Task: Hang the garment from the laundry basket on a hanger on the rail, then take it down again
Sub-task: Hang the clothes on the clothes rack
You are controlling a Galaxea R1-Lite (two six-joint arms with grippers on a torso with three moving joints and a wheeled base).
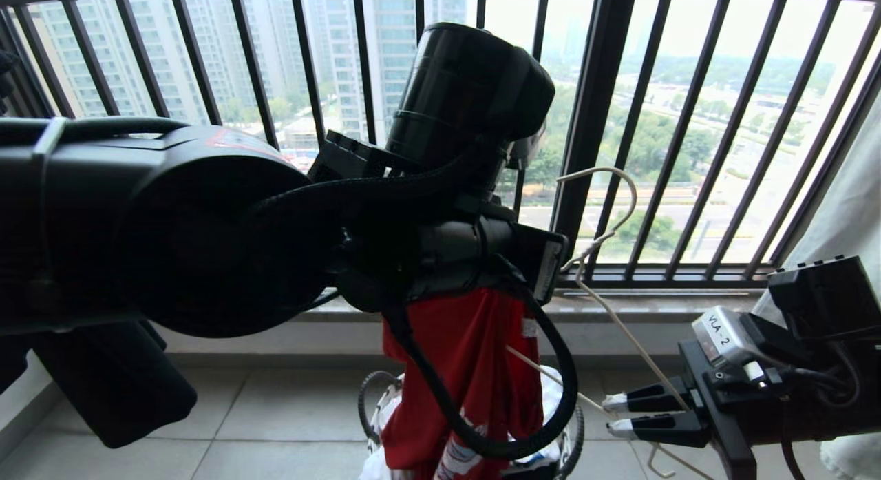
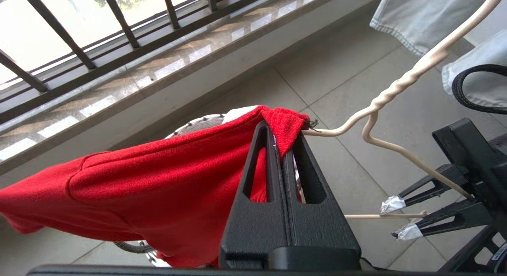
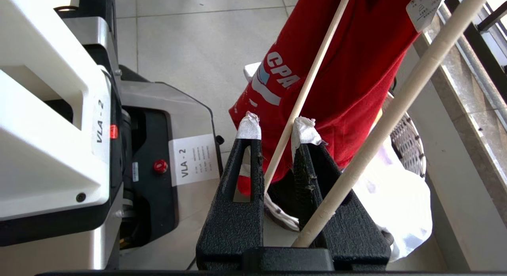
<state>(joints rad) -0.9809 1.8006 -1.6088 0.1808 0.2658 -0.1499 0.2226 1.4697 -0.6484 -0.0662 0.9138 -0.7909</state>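
Note:
My left gripper (image 2: 282, 129) is shut on a fold at the edge of the red garment (image 2: 138, 177), holding it up. The garment (image 1: 475, 370) hangs below my left arm (image 1: 206, 225), above the laundry basket (image 3: 408, 143). One end of the white wire hanger (image 2: 398, 84) pokes into the cloth right beside the left fingertips. My right gripper (image 1: 617, 415), its tips taped white, holds the hanger up from the right. The hanger's thin lower bar (image 3: 312, 74) runs between the fingers of that gripper (image 3: 276, 127). The rail is out of view.
The black barred window railing (image 1: 592, 122) and a stone sill (image 1: 654, 304) stand close behind the garment. Pale cloth (image 1: 853, 204) hangs at the right. White cloth (image 3: 396, 197) lies in the basket. My own base (image 3: 59, 109) is near the basket on the tiled floor.

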